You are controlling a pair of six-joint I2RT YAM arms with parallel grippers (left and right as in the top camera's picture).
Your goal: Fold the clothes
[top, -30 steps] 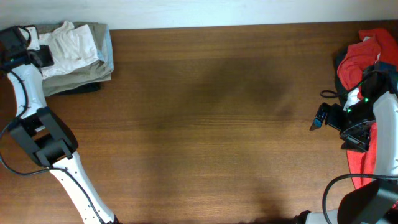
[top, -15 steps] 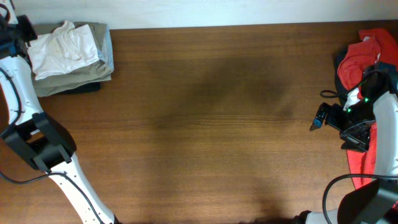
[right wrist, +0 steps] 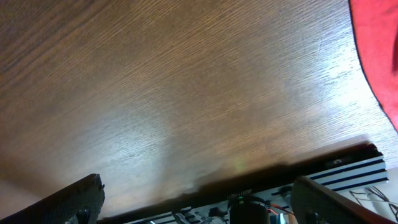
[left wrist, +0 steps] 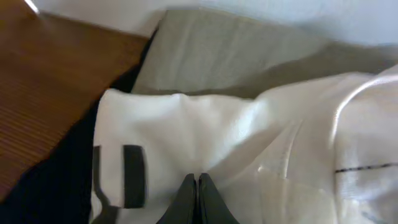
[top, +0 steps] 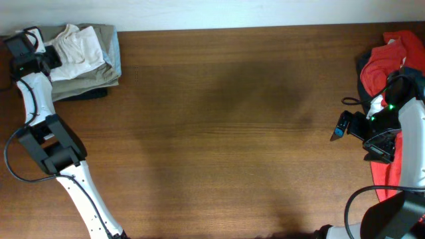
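Note:
A stack of folded clothes lies at the table's far left corner: a white garment (top: 78, 45) on top, an olive one (top: 89, 74) below it, and a dark one (top: 89, 94) at the bottom. My left gripper (top: 46, 60) is at the stack's left edge. In the left wrist view its fingers (left wrist: 198, 199) are pressed together just over the white garment (left wrist: 205, 137), with nothing seen between them. A crumpled red garment (top: 388, 56) lies at the right edge. My right gripper (top: 339, 126) is wide open and empty above bare wood, left of the red cloth (right wrist: 379, 56).
A pale wall runs along the table's far edge. A dark garment (top: 364, 66) sits under the red one. Black cables (top: 352, 101) trail by the right arm. Bare brown tabletop (top: 219, 133) spans the middle.
My left gripper swung off to the far left corner, then came back onto the left edge of the stack. The white garment shifted slightly. The right arm has not moved.

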